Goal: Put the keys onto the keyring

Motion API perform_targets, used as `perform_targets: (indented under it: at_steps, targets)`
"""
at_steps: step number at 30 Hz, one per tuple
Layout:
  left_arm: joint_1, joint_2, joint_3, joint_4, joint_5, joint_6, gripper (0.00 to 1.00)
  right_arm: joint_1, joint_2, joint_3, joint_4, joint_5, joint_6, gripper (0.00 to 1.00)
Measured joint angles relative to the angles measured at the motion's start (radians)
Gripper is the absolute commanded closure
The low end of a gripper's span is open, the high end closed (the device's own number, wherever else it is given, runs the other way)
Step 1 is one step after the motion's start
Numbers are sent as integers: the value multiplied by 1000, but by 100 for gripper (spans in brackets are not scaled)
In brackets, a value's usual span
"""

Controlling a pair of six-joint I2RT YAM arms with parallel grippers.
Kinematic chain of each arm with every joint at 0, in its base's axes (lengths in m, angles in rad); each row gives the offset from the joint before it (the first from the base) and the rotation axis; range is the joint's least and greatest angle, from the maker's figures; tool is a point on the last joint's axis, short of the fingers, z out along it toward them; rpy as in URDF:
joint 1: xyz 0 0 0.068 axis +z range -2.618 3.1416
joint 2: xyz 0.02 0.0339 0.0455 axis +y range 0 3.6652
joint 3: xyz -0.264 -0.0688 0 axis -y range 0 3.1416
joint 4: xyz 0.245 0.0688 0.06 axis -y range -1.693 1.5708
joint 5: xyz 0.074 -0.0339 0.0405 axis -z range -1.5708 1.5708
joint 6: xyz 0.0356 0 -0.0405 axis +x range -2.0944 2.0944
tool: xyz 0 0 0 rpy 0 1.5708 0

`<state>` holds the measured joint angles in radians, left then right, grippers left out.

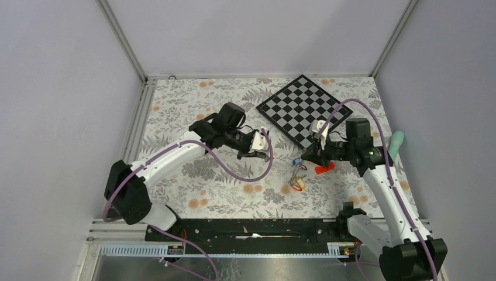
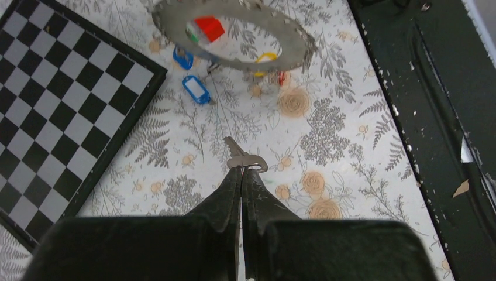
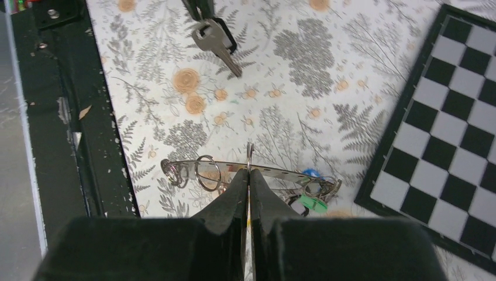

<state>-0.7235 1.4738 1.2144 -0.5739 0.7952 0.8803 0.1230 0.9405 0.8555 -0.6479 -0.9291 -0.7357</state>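
The left gripper [image 2: 241, 171] has its two fingers pressed tight together on the head of a silver key [image 2: 238, 151]. The key sticks out past the finger tips and points away from the arm, up off the flowery cloth [image 2: 333, 140]. The right gripper [image 3: 250, 174] has its fingers squeezed shut too. They pinch the keyring [image 3: 281, 172] on its thin edge, so from the right wrist the ring looks like a flat grey strip lying sideways. Two small wire rings [image 3: 207, 172] hang on the strip at its left end. A green tag [image 3: 310, 204] and a bit of a blue tag [image 3: 310, 172] peek out near its right end. From the left wrist the keyring shows as a wide grey hoop held up in the air, far in front of the key and not touching it. A red thing [image 2: 209, 28] shows through the hole of the hoop. A yellow tag [image 2: 266, 57] and two more blue tags [image 2: 196, 89] sit under the hoop, but I cannot tell if they hang from it or lie on the cloth. From above, the two grippers face each other over the middle of the cloth with a gap between them. The chequered board [image 1: 301, 108] lies flat behind them. A black rail [image 1: 251, 228] runs along the near edge of the table.
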Motion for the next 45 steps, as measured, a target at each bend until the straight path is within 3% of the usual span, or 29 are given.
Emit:
perform_targets:
  at_steps: [12,25,45]
  targets:
    - [1,-3,4,42,85,6,100,198,129,0,89,-34,-33,100]
    - [-41,15,82,-79,82,275,100,306,280,17,172,-168,-130,100]
    - [-76,38,51,-138,99,429,100,334,275,-13,264,-217,-108,100]
